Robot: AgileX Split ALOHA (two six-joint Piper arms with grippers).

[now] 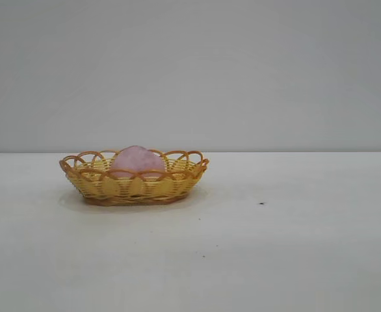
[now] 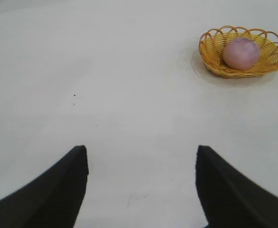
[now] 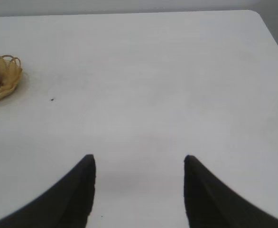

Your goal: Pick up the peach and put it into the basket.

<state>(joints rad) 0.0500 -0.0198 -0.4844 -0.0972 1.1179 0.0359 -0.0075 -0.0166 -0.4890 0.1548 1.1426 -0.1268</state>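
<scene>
While both grippers' fingers [image 2: 53, 190] [image 3: 63, 194] spread empty, the basket [image 1: 135, 185] rim hides the peach's [image 1: 136, 160] base.

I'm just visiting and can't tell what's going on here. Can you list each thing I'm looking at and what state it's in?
peach: sitting inside the basket, nothing holding it.
basket: upright on the table, holding the peach.
left pincer: open, empty, over bare table away from the basket.
right pincer: open, empty, also far from the basket.
table: one tiny dark speck.
</scene>
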